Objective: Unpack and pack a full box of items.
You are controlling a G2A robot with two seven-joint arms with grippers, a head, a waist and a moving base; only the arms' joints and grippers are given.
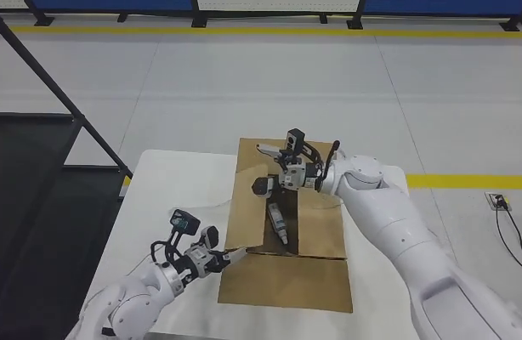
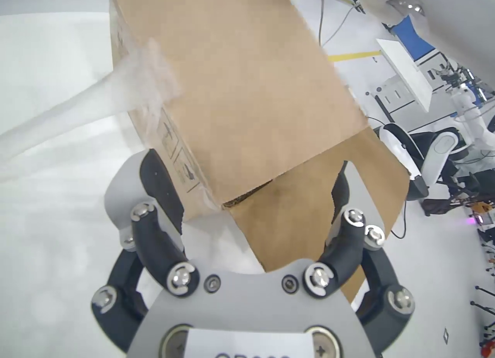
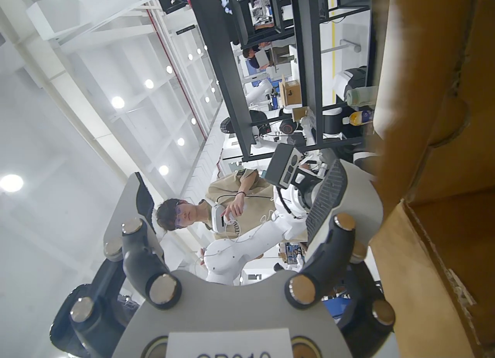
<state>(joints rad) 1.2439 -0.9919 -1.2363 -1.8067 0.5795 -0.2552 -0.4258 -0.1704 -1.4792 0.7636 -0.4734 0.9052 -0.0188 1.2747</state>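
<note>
Cardboard box [image 1: 244, 204], opened. Left pincer [image 2: 247, 170] spread astride its corner; right pincer [image 3: 239, 177] spread, empty, beside flap [image 3: 425, 65]. Hazard: closing pincer snags, tears flap.

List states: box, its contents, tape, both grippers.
box: open, top flaps parted, near flap folded outward.
long item: lying inside the box, in the gap between flaps.
clear tape: peeled loose, one end on the box side.
left gripper: fingers open, straddling a flap corner.
right gripper: fingers open, empty, beside a flap.
</note>
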